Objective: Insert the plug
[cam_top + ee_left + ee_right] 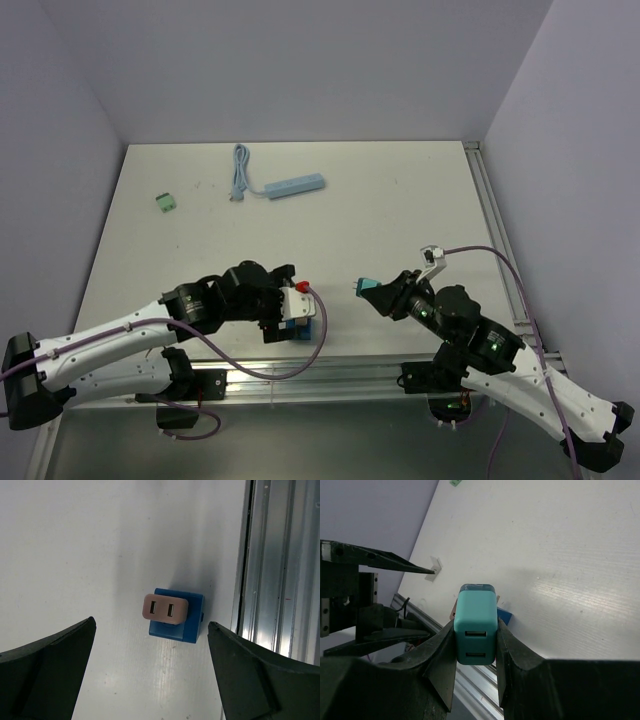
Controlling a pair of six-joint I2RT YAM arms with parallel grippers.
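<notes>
The plug (476, 625) is a teal charger block with two USB ports facing the right wrist camera. My right gripper (476, 630) is shut on its sides and holds it above the table, prongs (357, 288) pointing left toward the left arm. The socket (166, 609) has a beige two-slot face on a blue block (190, 630) and stands on the white table near the front rail. My left gripper (152, 622) is open wide, its fingers either side of the socket and short of touching it. In the top view the socket (303, 322) sits just under the left gripper (292, 312).
An aluminium rail (400, 365) runs along the table's near edge, close beside the socket (280, 580). A light blue power strip (295, 186) with its coiled cable (240, 172) lies at the back. A small green block (167, 202) lies at the back left.
</notes>
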